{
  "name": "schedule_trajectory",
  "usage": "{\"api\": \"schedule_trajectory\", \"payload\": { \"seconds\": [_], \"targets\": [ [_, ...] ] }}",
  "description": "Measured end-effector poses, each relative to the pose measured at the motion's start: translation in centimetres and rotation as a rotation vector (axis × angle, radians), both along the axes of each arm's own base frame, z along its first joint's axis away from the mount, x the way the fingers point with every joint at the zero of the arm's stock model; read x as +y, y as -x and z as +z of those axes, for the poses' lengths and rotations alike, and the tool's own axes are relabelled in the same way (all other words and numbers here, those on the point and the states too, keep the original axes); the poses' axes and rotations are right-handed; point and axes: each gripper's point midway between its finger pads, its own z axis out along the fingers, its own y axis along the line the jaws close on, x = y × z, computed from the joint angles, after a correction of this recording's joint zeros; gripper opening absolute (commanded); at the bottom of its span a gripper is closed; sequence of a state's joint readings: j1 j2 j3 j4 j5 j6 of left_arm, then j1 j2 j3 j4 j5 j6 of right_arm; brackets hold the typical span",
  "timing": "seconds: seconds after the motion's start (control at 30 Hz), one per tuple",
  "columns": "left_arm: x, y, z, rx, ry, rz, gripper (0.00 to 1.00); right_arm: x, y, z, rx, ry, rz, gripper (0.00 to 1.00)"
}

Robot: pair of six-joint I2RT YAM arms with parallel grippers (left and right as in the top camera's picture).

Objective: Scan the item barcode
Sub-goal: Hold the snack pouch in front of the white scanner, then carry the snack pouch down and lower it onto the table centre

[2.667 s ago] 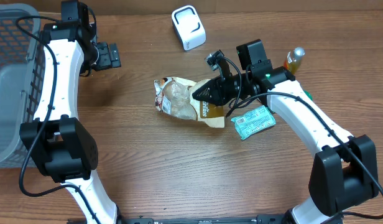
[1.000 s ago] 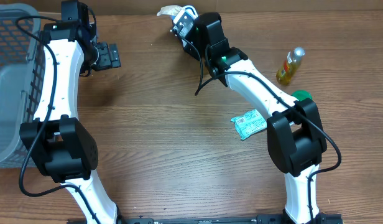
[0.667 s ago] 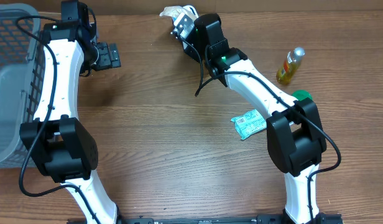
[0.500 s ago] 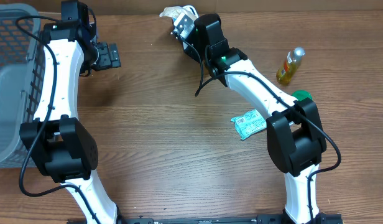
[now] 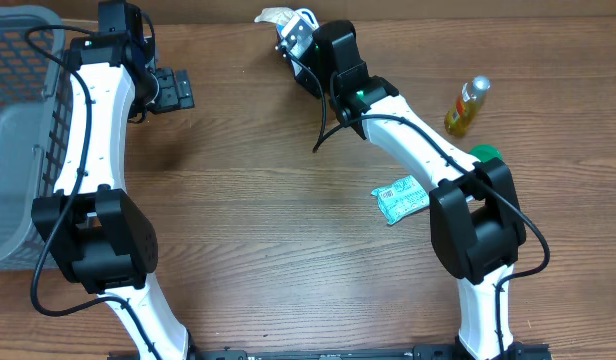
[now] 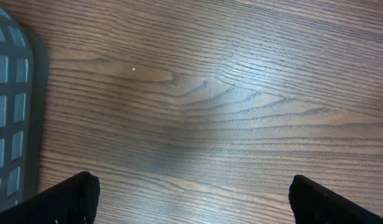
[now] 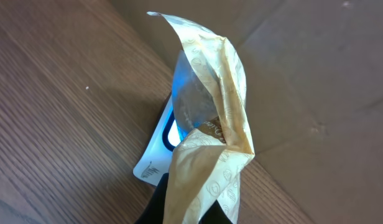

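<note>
The right gripper (image 5: 287, 32) is clamping the tan snack pouch (image 7: 211, 87) at the overhead frame's top centre, long axis extending outward from the jaws across the white scanner (image 7: 153, 159). The left gripper (image 6: 204, 213) is standing open.

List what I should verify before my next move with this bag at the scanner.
1. Right end effector shut on the snack bag: ok.
2. Bag held above the scanner: ok.
3. Scanner light on, blue glow showing on the bag: ok.
4. Barcode facing the scanner window: cannot tell.
5. Left end effector open and far from the bag: ok.
</note>
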State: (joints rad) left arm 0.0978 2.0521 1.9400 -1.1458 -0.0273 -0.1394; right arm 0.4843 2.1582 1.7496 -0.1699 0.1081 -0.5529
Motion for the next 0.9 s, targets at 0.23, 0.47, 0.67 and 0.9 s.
{"api": "schedule_trajectory", "payload": {
  "seconds": [0.23,0.47,0.67,0.9],
  "targets": [
    [0.0,0.0,0.0,0.000,0.000,0.000,1.00,-0.9,2.8,9.4,-0.025,-0.205,-0.052,0.04],
    [0.0,0.0,0.0,0.000,-0.001,0.000,1.00,-1.1,10.4,11.1,0.319,-0.393,-0.001,0.04],
    [0.0,0.0,0.0,0.000,0.000,0.000,1.00,-2.0,16.9,4.5,0.765,-0.377,-0.027,0.04],
    [0.0,0.0,0.0,0.000,0.000,0.000,0.99,-2.7,21.4,0.2,0.999,-0.349,-0.057,0.04]
  ]
}}
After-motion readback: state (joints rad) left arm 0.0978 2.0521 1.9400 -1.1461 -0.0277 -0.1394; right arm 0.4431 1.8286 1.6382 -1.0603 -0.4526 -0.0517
